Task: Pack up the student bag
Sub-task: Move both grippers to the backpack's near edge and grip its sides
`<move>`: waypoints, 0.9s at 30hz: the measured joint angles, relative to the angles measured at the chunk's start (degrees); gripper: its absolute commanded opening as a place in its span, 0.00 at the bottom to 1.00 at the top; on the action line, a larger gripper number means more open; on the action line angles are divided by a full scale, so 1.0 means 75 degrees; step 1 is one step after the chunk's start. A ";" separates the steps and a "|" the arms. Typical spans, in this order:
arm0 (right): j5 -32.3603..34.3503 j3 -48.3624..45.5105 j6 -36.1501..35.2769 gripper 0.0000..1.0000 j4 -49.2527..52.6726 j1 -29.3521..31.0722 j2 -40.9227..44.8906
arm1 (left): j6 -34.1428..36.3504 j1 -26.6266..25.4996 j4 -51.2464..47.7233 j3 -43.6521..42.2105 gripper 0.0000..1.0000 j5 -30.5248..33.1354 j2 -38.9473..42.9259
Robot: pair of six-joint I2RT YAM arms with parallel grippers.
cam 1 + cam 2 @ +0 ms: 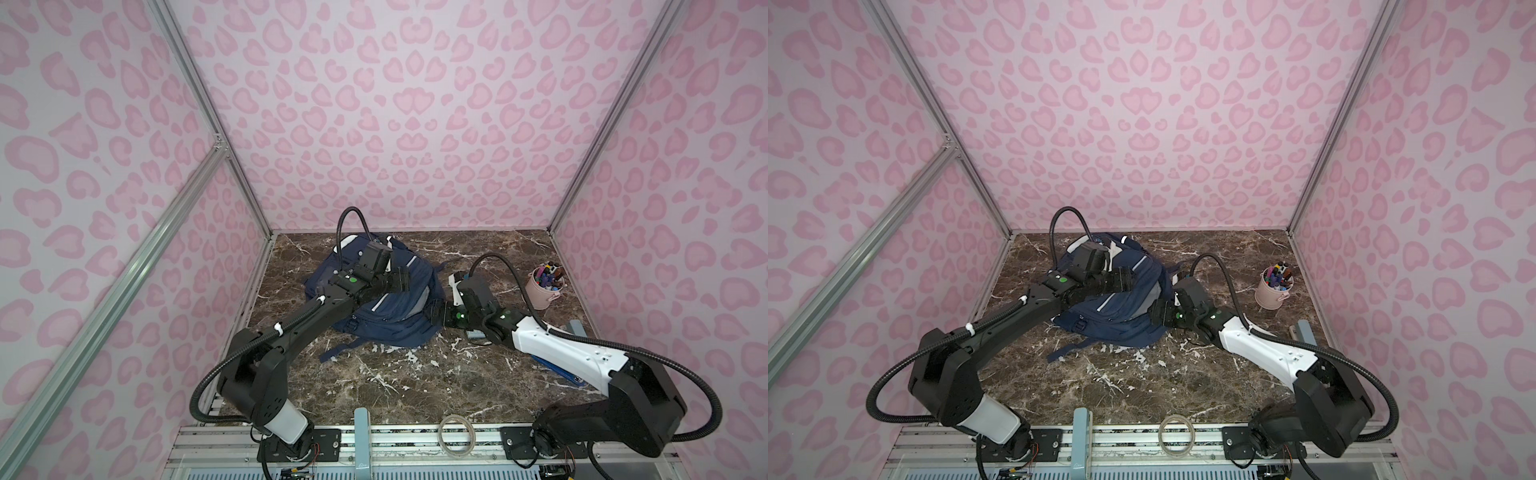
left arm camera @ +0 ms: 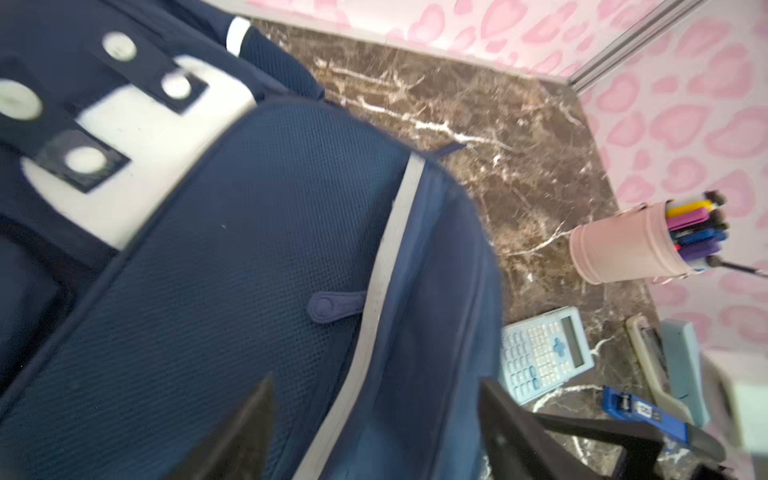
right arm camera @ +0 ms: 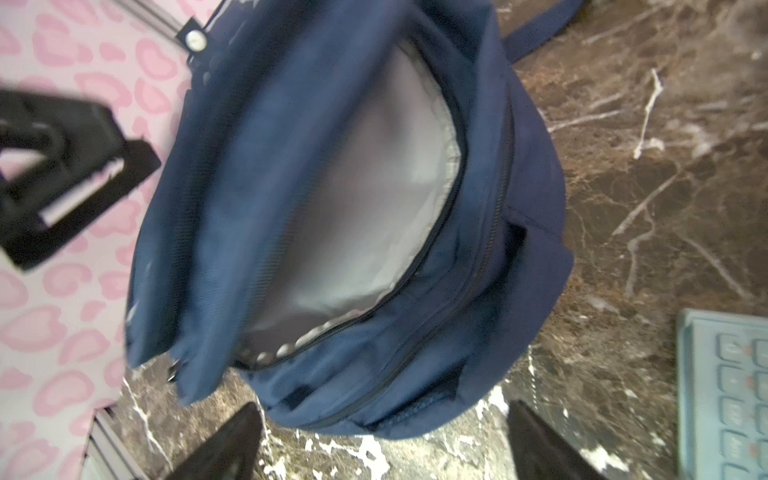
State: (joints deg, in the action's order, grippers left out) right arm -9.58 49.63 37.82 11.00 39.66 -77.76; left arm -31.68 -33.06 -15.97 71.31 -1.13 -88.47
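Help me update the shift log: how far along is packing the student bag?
Done: the student bag has its main compartment unzipped, with grey lining showing and no item visible inside. In hand: nothing; the left gripper over the bag and the right gripper at its mouth are both open and empty. Left: the calculator and the pink cup of pens sit unpacked on the table.
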 measured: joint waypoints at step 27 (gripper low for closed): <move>0.1649 0.2375 -0.0184 0.66 -0.2471 0.3144 -0.3882 | -0.2792 0.3550 0.3824 -0.5773 0.56 -0.2509 0.2643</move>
State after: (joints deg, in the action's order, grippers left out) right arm 2.79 67.44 36.45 -7.53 63.24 -106.87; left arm -52.62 -6.44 12.71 28.01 -19.94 -68.64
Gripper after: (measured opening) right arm 0.692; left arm 0.561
